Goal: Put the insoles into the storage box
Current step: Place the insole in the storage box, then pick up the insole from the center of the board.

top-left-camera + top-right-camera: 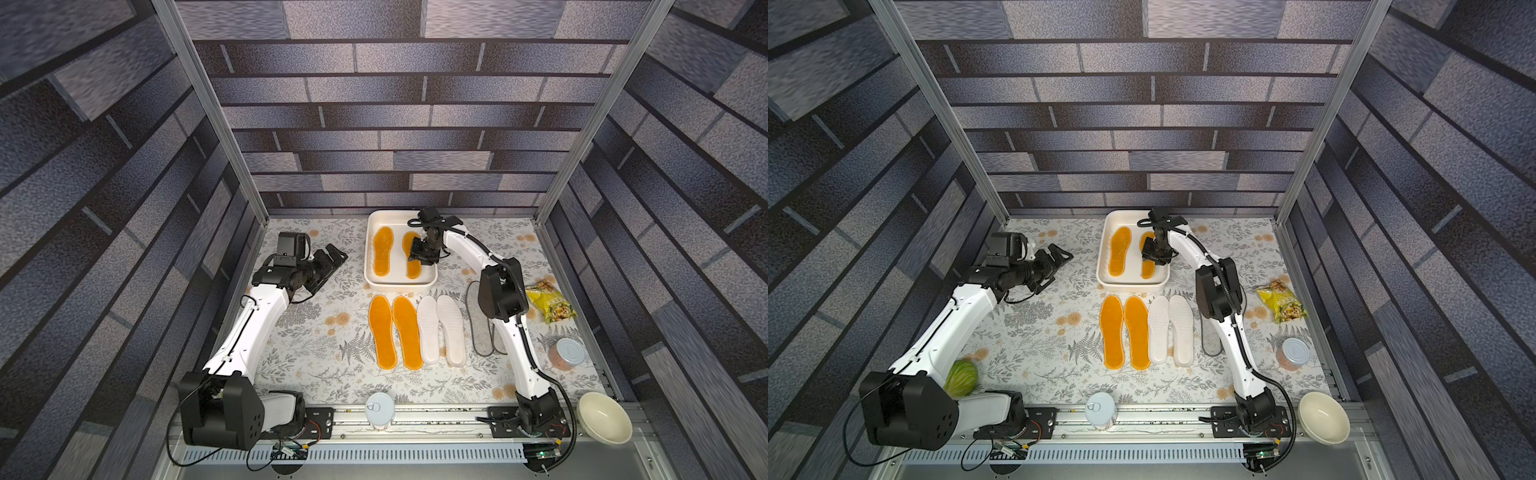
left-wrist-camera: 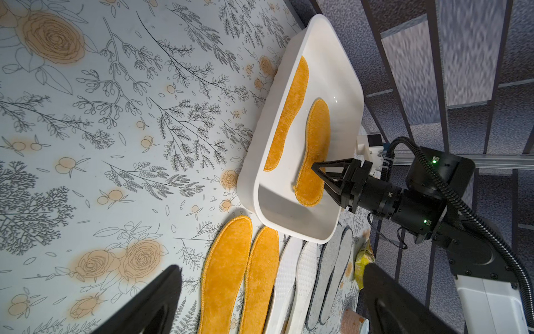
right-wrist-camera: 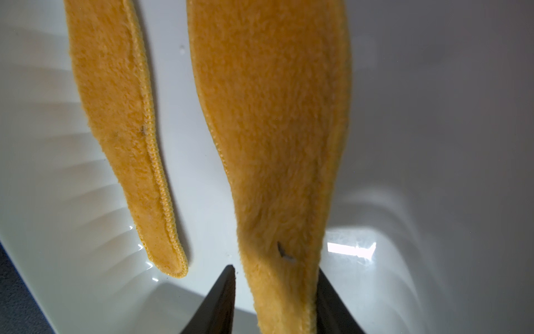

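Far left: left claw (image 1: 337,254) — jaws spread wide, empty, above the counter (image 1: 316,332). Middle, far side: storage box (image 1: 366,257), two orange insoles (image 1: 383,251) flat inside. The right claw (image 2: 322,182) has parted jaws astride the right-hand one — gap visible at one finger. Nearer row on the counter: orange pair (image 1: 382,332), white pair (image 1: 428,328), grey pair (image 1: 480,328) partly behind the right arm.

The left arm (image 1: 249,328) and right arm (image 1: 512,353) had white shells and black joints. Black corrugated conduit (image 2: 462,202) ran along the right one, with green wrist lights (image 2: 434,160).
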Robot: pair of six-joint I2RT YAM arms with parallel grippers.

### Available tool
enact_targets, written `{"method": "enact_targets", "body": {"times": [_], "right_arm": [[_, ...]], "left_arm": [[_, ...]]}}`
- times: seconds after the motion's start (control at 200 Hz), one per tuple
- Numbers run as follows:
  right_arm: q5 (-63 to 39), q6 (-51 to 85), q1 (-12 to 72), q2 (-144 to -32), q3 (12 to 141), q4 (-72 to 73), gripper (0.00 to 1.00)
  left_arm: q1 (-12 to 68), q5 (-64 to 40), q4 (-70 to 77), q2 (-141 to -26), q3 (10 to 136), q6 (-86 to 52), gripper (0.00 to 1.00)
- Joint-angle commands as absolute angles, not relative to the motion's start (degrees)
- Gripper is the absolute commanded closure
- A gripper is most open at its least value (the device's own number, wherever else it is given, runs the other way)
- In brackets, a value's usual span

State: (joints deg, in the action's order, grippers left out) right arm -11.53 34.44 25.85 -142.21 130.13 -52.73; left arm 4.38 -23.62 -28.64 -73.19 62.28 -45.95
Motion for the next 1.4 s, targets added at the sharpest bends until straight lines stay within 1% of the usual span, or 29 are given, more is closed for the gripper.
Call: {"method": "enact_targets", "body": {"times": [0.0, 0.075, 0.245, 0.451, 0.561, 0.646, 0.881, 1.032, 1.087, 1.397], "right_arm": [[-10.24, 33.94, 25.58, -142.40, 131.49, -53.79, 0.52], [-10.06, 33.50, 25.58, -141.62, 131.40, -53.79, 0.45], [-9.84, 32.90, 25.58, -140.46, 131.48, -53.64, 0.37], [-10.20, 32.16, 25.58, -137.89, 131.40, -52.96, 0.35], [-13.43, 31.03, 25.60, -135.98, 130.60, -49.74, 0.34], [-16.51, 30.21, 25.66, -133.61, 128.38, -45.47, 0.33], [-18.03, 26.53, 25.66, -125.13, 123.82, -42.17, 0.32], [-20.26, 23.88, 25.65, -116.61, 115.31, -37.93, 0.32], [-21.78, 23.39, 25.66, -111.52, 111.13, -35.74, 0.32], [-28.81, 27.09, 25.71, -90.91, 81.58, -19.89, 0.31]], "left_arm": [[3.87, -24.17, -28.06, -72.62, 61.17, -45.73, 0.00], [3.87, -24.20, -28.05, -72.53, 61.22, -45.73, 0.00], [3.87, -24.26, -28.04, -72.42, 61.40, -45.78, 0.00], [3.86, -24.22, -28.30, -72.51, 61.26, -45.74, 0.00], [3.87, -23.80, -28.61, -72.43, 61.11, -45.72, 0.00], [3.87, -23.72, -28.77, -72.43, 60.84, -45.55, 0.00], [4.71, -22.29, -30.81, -72.96, 58.61, -45.19, 0.00], [9.13, -18.17, -33.40, -73.55, 56.87, -45.04, 0.00], [11.32, -16.24, -34.39, -73.79, 56.49, -45.13, 0.00], [20.64, -11.59, -36.17, -72.77, 52.66, -50.22, 0.00]]}}
